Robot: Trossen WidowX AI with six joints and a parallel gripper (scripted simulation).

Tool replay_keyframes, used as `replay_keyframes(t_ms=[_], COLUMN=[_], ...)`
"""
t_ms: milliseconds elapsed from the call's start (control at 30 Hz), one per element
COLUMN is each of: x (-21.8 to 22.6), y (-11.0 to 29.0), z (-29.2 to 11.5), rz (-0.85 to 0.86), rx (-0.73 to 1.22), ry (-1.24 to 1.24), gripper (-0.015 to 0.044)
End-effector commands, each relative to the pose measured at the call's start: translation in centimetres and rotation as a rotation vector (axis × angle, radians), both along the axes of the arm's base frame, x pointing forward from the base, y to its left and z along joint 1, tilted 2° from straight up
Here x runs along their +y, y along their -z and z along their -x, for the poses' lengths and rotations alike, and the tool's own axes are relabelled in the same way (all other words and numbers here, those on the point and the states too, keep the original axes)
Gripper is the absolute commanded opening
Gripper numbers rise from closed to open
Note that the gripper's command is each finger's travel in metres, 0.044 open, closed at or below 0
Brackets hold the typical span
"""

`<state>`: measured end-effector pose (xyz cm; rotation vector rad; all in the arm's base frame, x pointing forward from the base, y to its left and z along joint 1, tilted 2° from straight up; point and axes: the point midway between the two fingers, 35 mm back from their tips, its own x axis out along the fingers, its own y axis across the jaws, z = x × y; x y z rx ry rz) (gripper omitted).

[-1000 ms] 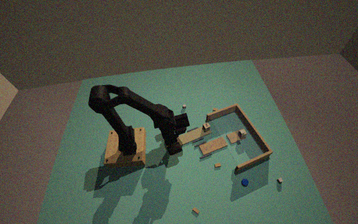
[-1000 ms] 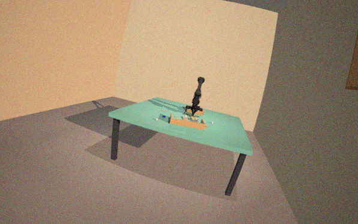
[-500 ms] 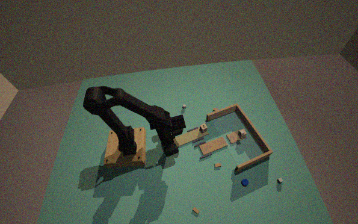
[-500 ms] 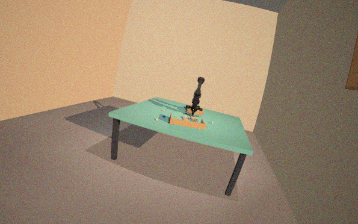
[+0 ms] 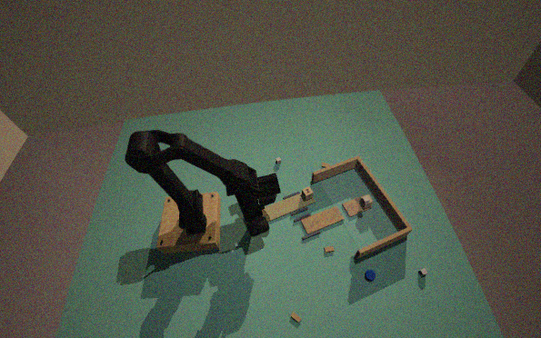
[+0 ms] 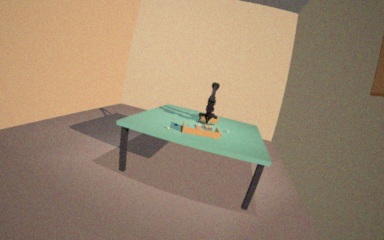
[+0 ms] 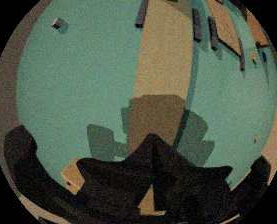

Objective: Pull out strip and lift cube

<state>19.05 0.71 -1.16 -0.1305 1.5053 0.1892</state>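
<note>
A long tan strip (image 5: pixel 284 206) (image 7: pixel 163 56) lies in one piece on the green table (image 5: pixel 252 282) (image 6: pixel 237 142), and the labelled cube (image 5: pixel 306 193) sits on its far end, just outside the opening of the wooden fence (image 5: pixel 381 193) (image 6: pixel 201 131). My gripper (image 5: pixel 261 223) (image 7: pixel 151 136) is low at the strip's near end and shut on it. A second strip is split into a wide piece (image 5: pixel 322 219) and a short piece (image 5: pixel 351 207) that carries another cube (image 5: pixel 366 201) inside the fence.
Thin dark rails (image 5: pixel 302 217) run beside the strips. The arm's wooden base (image 5: pixel 208 223) stands left of the gripper. A blue disc (image 5: pixel 370 275), small white cubes (image 5: pixel 278 160) (image 5: pixel 423 272) and small tan blocks (image 5: pixel 329 249) (image 5: pixel 295 317) lie scattered.
</note>
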Motion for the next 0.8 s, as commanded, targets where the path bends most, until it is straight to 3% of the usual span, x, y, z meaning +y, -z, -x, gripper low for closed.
replay_keyframes(t_ms=[0,600,767], x=[0.0,0.0,-0.2], y=[0.5,0.5,-3.9], z=[1.0,1.0,-0.1], rz=[0.003,0.003,0.003], rx=[0.032,0.032,0.029], ry=[-0.004,-0.004,-0.004], gripper=[0.0,0.0,0.0])
